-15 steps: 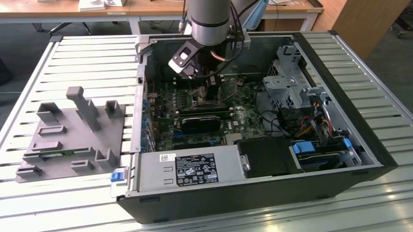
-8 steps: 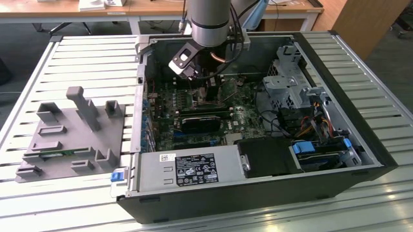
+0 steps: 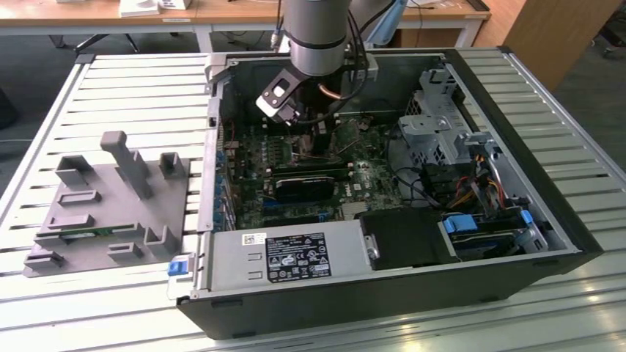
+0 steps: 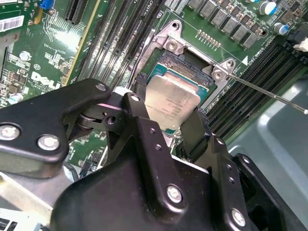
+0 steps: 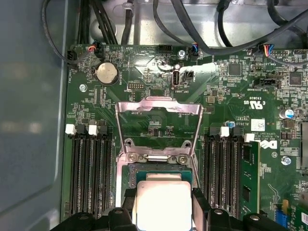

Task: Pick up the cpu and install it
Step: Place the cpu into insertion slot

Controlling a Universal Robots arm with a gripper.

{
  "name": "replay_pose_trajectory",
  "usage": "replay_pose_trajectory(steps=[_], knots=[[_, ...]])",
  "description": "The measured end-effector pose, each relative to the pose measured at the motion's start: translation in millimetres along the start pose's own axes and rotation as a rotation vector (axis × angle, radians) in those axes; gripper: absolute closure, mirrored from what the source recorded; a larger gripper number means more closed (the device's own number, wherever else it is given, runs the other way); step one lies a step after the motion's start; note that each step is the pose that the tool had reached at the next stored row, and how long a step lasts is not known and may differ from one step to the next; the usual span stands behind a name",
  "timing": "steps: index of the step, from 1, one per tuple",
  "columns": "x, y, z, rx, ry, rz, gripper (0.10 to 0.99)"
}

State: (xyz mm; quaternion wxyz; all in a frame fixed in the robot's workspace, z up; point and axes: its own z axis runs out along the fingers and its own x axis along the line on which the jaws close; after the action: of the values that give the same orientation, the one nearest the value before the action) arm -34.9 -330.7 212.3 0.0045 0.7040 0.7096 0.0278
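In both wrist views the tool [image 4: 166,111] is closed on the cpu [image 4: 172,98], a black finger [image 4: 140,89] pressed to each of two opposite edges. It holds the silvery square over the open socket [image 5: 161,172], though the tool's body cuts off the chip's near edge, and I cannot tell whether it is seated. Just beyond, the metal frame [image 5: 159,107] lies flipped open, and in the exterior view the arm [image 3: 318,29] reaches into the case [image 3: 391,308] on the slatted counter [image 3: 117,81].
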Motion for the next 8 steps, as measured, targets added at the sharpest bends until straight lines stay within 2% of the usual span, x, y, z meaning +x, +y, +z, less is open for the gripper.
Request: replay_pose_trajectory(steps=[8], knots=[[1.8, -0.2, 4.1, 0.0, -0.0003, 0.006, 0.545]])
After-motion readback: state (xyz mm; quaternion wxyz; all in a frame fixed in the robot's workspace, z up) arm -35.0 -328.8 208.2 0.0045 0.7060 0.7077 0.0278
